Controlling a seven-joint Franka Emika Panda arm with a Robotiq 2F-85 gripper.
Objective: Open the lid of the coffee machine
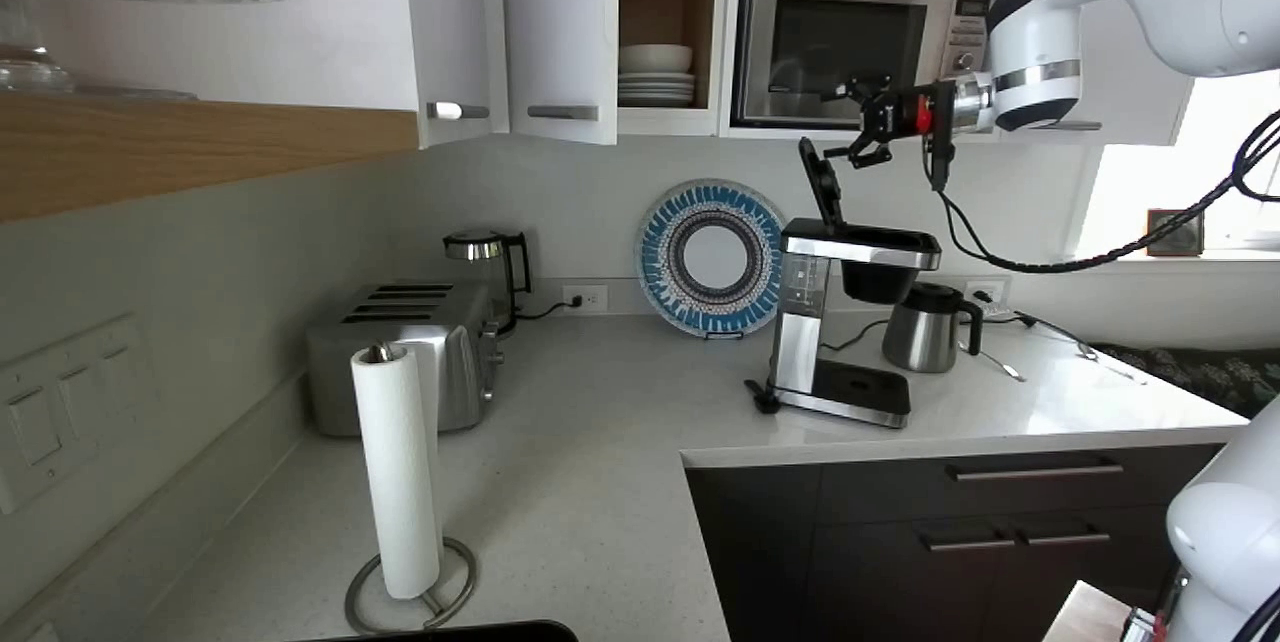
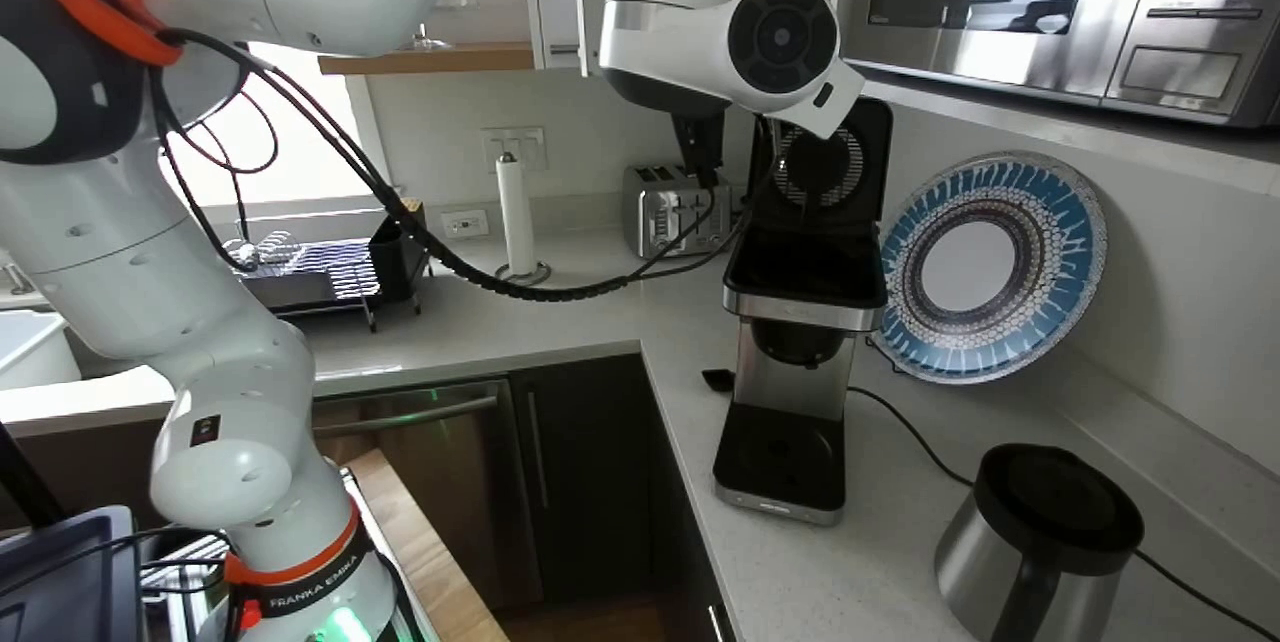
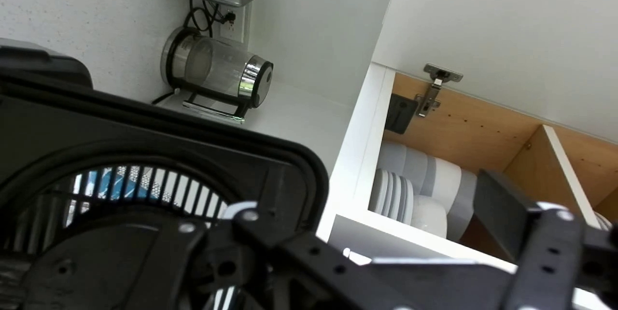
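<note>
The coffee machine (image 1: 797,352) stands on the counter and also shows in an exterior view (image 2: 805,312). Its dark lid (image 1: 820,184) is raised, nearly upright and tilted slightly back, and the top compartment is exposed. The lid's inner side shows in an exterior view (image 2: 872,147), partly behind the arm, and in the wrist view (image 3: 145,129). My gripper (image 1: 835,124) is open and empty, just above and beside the lid's top edge. In the wrist view my gripper (image 3: 429,237) has its left finger overlapping the lid; I cannot tell whether they touch.
The microwave (image 1: 850,52) is close behind the gripper. A cabinet with plates (image 3: 393,196) is open nearby. A patterned round plate (image 1: 655,262) leans on the wall. The steel carafe (image 1: 920,334) stands beside the machine. The toaster (image 1: 400,362) and paper towel roll (image 1: 395,472) stand farther off.
</note>
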